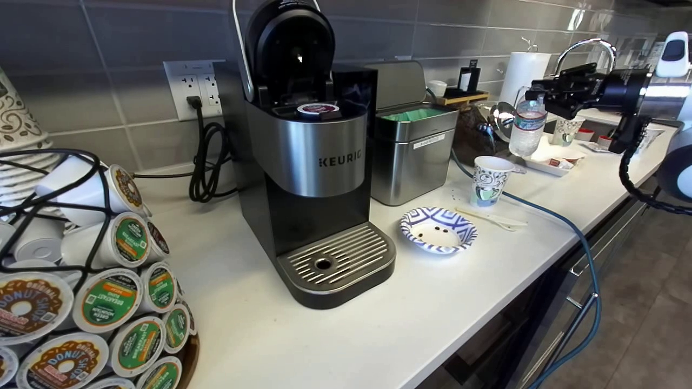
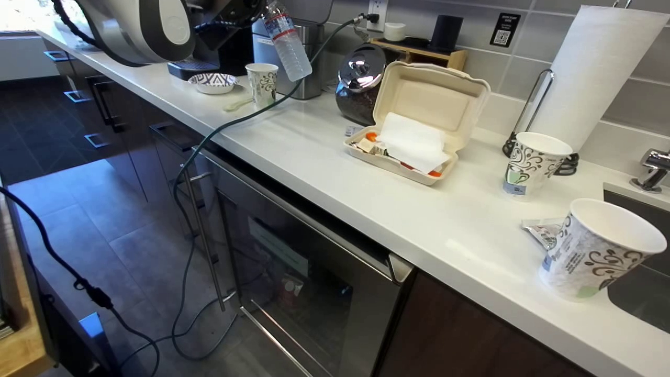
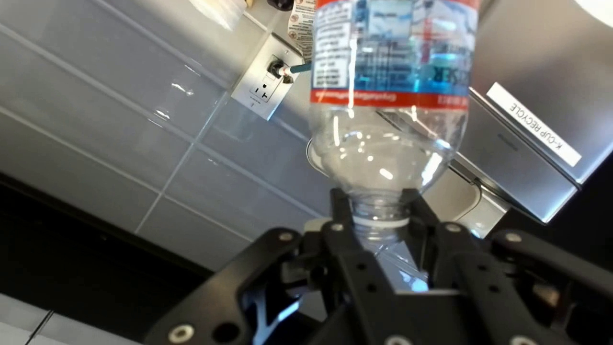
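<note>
My gripper (image 3: 376, 201) is shut on the neck of a clear plastic bottle (image 3: 390, 72) with a red, white and blue label. In both exterior views the bottle (image 1: 527, 127) hangs tilted from the gripper (image 1: 539, 97), bottom end downward; it also shows at the top of an exterior view (image 2: 289, 44). The bottle is above the counter, near a patterned paper cup (image 1: 488, 183) that stands upright. A blue-and-white bowl (image 1: 464, 229) with a few dark bits sits beside the cup. Light-coloured utensils (image 1: 494, 218) lie by them. No cap shows on the bottle's neck.
A Keurig coffee maker (image 1: 311, 151) with raised lid and a metal bin (image 1: 413, 162) stand along the wall. A coffee-pod rack (image 1: 89, 210) is beside it. A blue cable (image 1: 573, 229) crosses the counter. An open takeaway box (image 2: 432, 97), a glass jar (image 2: 356, 99) and paper cups (image 2: 602, 256) stand farther along.
</note>
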Available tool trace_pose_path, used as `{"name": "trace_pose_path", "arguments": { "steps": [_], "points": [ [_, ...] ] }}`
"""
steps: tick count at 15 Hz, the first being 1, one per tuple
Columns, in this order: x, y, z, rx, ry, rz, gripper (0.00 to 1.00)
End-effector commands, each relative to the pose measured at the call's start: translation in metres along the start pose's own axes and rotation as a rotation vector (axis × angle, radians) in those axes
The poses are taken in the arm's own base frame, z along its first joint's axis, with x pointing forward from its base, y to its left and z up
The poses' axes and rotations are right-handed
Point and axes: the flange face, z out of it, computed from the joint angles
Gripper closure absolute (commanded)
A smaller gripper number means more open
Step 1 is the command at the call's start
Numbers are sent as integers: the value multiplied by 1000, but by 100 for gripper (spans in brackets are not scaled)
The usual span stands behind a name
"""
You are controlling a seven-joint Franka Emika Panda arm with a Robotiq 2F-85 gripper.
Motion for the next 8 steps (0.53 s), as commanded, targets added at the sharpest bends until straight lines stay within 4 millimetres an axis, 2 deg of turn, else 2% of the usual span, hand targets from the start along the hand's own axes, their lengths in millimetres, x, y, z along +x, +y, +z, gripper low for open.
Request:
{"name": "trace_pose_path", "arguments": {
  "steps": [1, 2, 3, 6, 7, 8],
  "points": [
    [2, 2, -14, 5, 14, -61, 92],
    [-2, -1, -3, 5, -7, -31, 92],
    [-3, -1, -3, 6, -12, -31, 69],
    [-6, -3, -2, 11, -21, -32, 69],
    [-5, -4, -2, 13, -20, -32, 92],
    [-4, -2, -2, 3, -17, -62, 92]
  ]
}}
